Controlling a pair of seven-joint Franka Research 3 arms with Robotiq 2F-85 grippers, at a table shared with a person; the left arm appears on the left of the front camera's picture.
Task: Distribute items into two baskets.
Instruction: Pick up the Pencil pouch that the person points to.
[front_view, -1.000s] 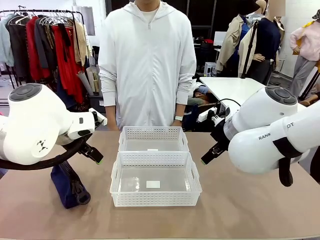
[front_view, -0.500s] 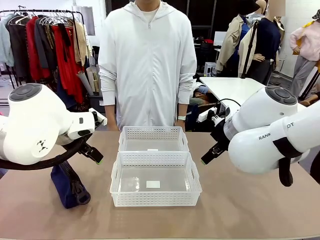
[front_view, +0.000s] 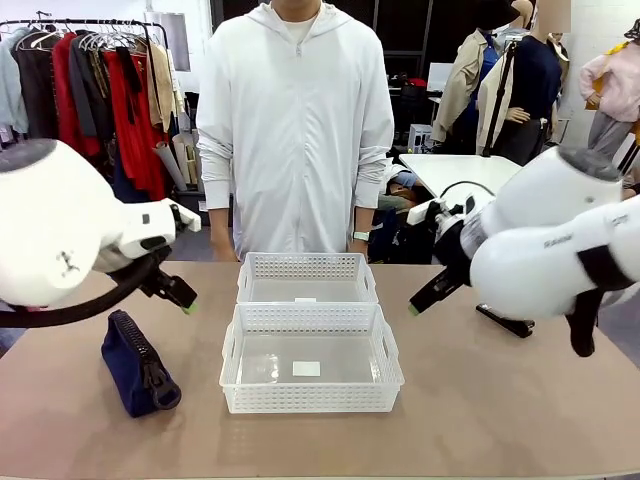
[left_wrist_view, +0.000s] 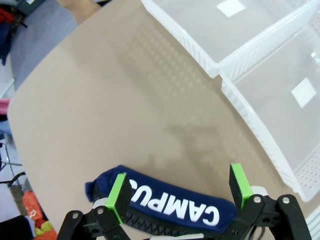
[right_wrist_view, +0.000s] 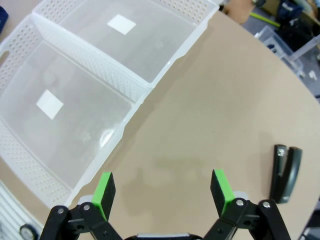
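Two white lattice baskets stand end to end at mid-table, the near basket (front_view: 311, 370) and the far basket (front_view: 306, 279), both with nothing inside. A navy "CAMPUS" pouch (front_view: 137, 364) lies on the table left of them, also seen as the pouch (left_wrist_view: 170, 206) below the left fingers. The black stapler (front_view: 505, 320) lies on the table at the right, seen too as the stapler (right_wrist_view: 285, 173). My left gripper (front_view: 178, 293) hangs open above the pouch. On the other side my right gripper (front_view: 428, 295) hangs open over bare table, between the baskets and the stapler.
A person in a white hoodie (front_view: 294, 120) stands at the far edge behind the baskets, arms down. A clothes rack (front_view: 90, 90) stands behind at the left. Bare brown tabletop (front_view: 500, 410) lies in front and to the right.
Both arms have lifted and swung slightly outward. The pouch is now uncovered by the left arm, and the stapler has come into sight under the right arm.
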